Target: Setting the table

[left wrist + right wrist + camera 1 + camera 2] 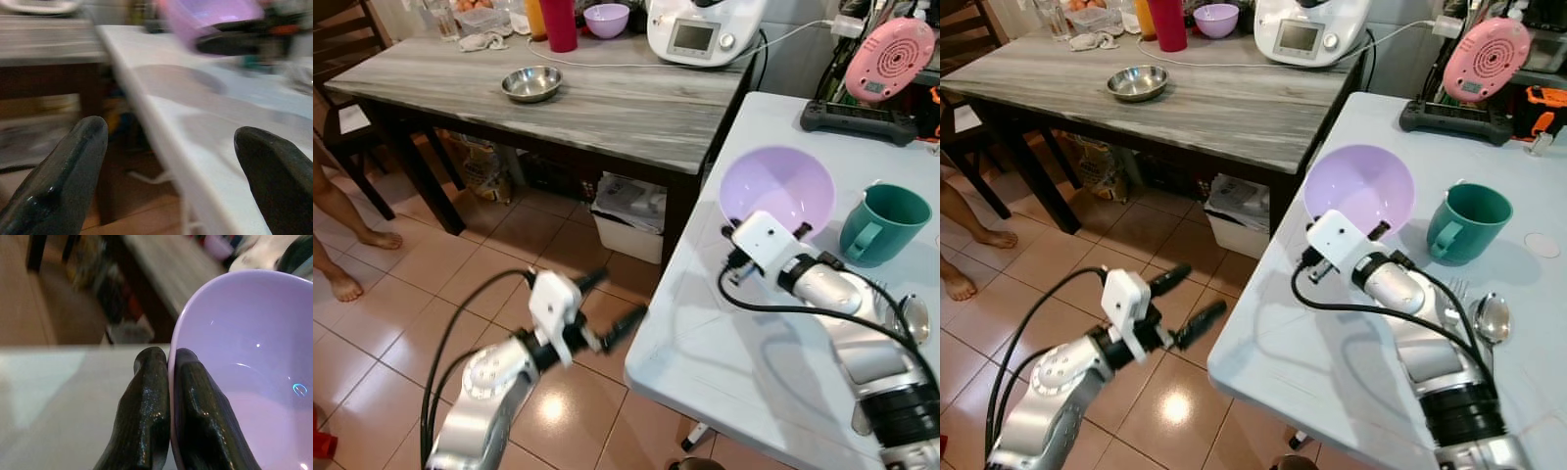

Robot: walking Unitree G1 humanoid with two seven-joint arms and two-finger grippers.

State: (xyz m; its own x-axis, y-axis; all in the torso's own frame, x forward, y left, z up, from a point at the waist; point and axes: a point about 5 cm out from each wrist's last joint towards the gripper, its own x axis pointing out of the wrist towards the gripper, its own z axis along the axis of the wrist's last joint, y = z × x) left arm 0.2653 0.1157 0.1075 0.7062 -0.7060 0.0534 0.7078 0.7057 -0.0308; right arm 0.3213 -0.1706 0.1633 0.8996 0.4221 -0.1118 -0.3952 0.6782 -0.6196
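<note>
Two counters meet at a corner: a white counter point(744, 382) on the robot's right and a grey wood-grain counter point(607, 103) beyond it. The right tool point(168, 367) is clenched on the rim of a lilac bowl point(777, 188), one finger inside the wall and one outside, holding the bowl tilted with its mouth turned up toward the head camera, above the white counter near its edge. Just beside the bowl stands a green mug point(884, 225), upright, handle toward the bowl. A spoon point(1492, 319) and a fork point(1457, 291) lie on the white counter next to the right forearm. At the far end sit a black power strip point(858, 119) and a pink round appliance point(893, 57).

The left tool point(607, 305) hangs over the tiled floor point(421, 284) off the white counter's edge, its fingers point(68, 176) spread apart and grasping nothing.

On the grey counter are a steel bowl point(531, 83), a red tumbler point(559, 24), a second lilac bowl point(606, 20) and a white kitchen machine point(703, 31) with a small display; its writing cannot be read. A person's bare feet point(362, 257) show at the far left.
</note>
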